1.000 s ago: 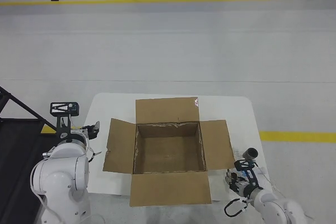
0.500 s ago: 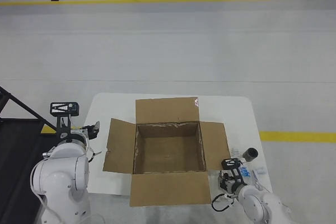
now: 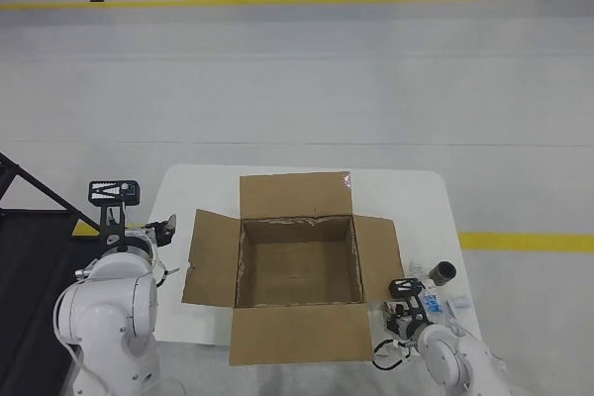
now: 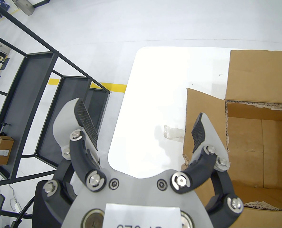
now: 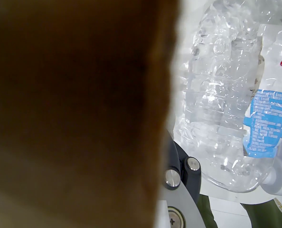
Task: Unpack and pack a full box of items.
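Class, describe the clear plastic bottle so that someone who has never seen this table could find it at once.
Find the open cardboard box on the white table. Beside its flap on the robot's right lie a few small things. The bottle is the clear, crumpled one with a white and blue label, not the dark cylinder nearby.

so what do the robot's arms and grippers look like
The left arm and right arm have rounded white shells. The left gripper is a silver plate with black curved links and silver fingers bearing black ribbed pads; a white label sits at its base. The right gripper looks black, a black cable looped behind it.
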You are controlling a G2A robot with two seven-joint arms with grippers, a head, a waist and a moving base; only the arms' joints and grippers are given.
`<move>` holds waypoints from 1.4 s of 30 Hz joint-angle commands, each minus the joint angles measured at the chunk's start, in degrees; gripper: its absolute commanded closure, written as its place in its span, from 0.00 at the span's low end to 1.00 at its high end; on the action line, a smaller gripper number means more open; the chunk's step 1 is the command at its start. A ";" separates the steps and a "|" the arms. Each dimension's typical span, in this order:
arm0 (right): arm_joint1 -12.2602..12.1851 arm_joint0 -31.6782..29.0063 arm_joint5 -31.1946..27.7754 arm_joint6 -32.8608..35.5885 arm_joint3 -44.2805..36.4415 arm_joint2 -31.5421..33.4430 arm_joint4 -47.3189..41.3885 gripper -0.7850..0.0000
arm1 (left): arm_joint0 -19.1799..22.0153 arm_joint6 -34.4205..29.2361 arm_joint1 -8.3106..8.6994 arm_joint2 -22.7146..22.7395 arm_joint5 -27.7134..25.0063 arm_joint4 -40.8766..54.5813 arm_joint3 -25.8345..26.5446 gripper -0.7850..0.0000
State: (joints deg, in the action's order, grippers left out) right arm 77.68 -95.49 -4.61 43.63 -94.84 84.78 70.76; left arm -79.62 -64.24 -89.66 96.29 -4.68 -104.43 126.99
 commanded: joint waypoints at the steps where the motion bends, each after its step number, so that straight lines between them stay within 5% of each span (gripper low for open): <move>1: -0.14 -0.24 -0.02 0.34 -1.04 0.31 -0.07 0.55 | 0.00 0.00 0.00 0.00 0.00 0.00 0.00 0.00; 5: -0.57 -1.52 -0.59 2.24 -4.91 1.76 -0.24 0.51 | 0.00 0.00 0.00 0.00 0.00 0.00 0.00 0.00; 9: -1.09 -3.62 -1.28 4.83 -9.81 4.42 -1.10 0.05 | 0.00 0.00 0.00 0.00 0.00 0.00 0.00 0.00; 13: -1.52 -5.76 -1.05 6.71 -14.58 7.38 -2.16 0.00 | 0.00 0.00 0.00 0.00 0.00 0.00 0.00 0.00; 22: -2.28 -8.43 -1.60 6.35 -20.79 14.05 -6.57 0.00 | 0.00 0.00 0.00 0.00 0.00 0.00 0.00 0.00; 38: -3.34 -3.76 -2.97 7.00 -13.53 14.66 -5.83 0.00 | 0.00 0.00 0.00 0.00 0.00 0.00 0.00 0.00; 42: -3.72 -6.30 -2.38 7.71 -15.24 18.49 -6.65 0.14 | 0.00 0.00 0.00 0.00 0.00 0.00 0.00 0.00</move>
State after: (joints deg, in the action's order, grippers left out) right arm 74.07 -101.08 -7.04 51.09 -109.67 102.05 64.27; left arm -79.62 -64.24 -89.66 96.29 -4.68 -104.43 126.99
